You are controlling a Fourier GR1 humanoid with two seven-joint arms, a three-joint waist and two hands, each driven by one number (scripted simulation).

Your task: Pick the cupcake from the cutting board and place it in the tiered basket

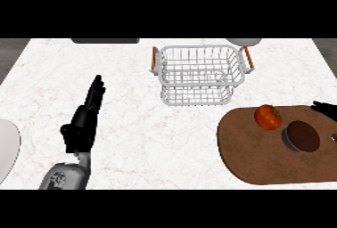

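Nearest the robot, the left hand (84,116) stands over the marble counter (132,142) with its fingers straight and pointing away, holding nothing; it is resting, well apart from everything the task concerns. At the left edge, part of a pale rounded object (6,149) shows, too cropped to identify.

To the right lies the brown board (263,160). The cupcake (302,136) sits on it near the right edge, seen from above as a dark brown top in a grey wrapper. Just beside it, toward the basket, lies a tomato (268,116), close but apparently not touching. The right hand (325,109) shows only as a few dark fingertips at the right edge, just beyond the cupcake; whether its fingers are spread or curled cannot be told, and it has hold of nothing visible.

Farther off stands the white wire basket (197,73) with orange handles, its upper tier above a lower one. Beyond it, a dark object (105,40) and a pale one (244,41) are cut off by the far edge.

The risks look plain enough. Closing on the cupcake could nudge the tomato, which may roll. A grasp on the top could crush or tip the cupcake. On the carry, the basket's rim could catch the hand or the cupcake if the approach comes in low.
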